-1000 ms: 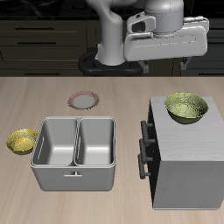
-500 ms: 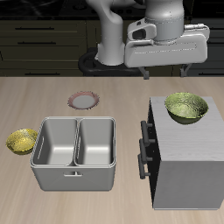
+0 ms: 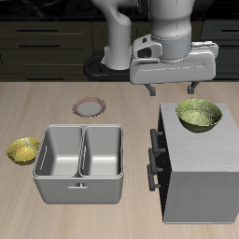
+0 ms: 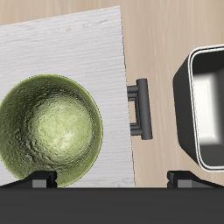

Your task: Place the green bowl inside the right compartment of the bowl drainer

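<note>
The green bowl (image 3: 199, 114) is seen at the right of the exterior frame, resting on top of the grey cabinet (image 3: 201, 182) near its back edge, with bare cabinet top in front of it. The gripper (image 3: 178, 91) is held above and just behind the bowl, apart from it, its fingers (image 4: 39, 179) spread wide. The bowl drainer (image 3: 81, 165) is set at the lower left centre, beside the cabinet's black handles (image 3: 152, 159), both bins unoccupied. A smaller yellow bowl (image 3: 23, 150) lies just left of the drainer.
</note>
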### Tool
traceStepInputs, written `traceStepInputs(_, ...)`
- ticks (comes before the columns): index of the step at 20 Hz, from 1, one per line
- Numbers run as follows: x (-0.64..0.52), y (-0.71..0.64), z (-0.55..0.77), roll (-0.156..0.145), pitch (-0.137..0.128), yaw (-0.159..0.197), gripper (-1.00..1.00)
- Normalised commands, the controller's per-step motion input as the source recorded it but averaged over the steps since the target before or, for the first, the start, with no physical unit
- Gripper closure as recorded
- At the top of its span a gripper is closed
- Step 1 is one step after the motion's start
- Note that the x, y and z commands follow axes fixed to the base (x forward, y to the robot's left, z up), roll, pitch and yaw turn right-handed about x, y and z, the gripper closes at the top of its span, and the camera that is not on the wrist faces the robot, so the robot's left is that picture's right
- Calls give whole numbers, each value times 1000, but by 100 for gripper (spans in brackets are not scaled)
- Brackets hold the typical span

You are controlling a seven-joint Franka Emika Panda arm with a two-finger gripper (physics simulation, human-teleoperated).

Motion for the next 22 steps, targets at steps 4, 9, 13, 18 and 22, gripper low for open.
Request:
traceStepInputs(4, 57, -33, -264, 2, 22, 5, -100)
traceStepInputs(9, 10, 25, -173, 19, 8, 1, -100)
traceStepInputs(13, 8, 76, -131, 13, 18, -11, -100)
traceStepInputs(18, 24, 115, -167, 19, 22, 11, -100)
traceStepInputs(22, 11, 99, -129, 21, 17, 11, -100)
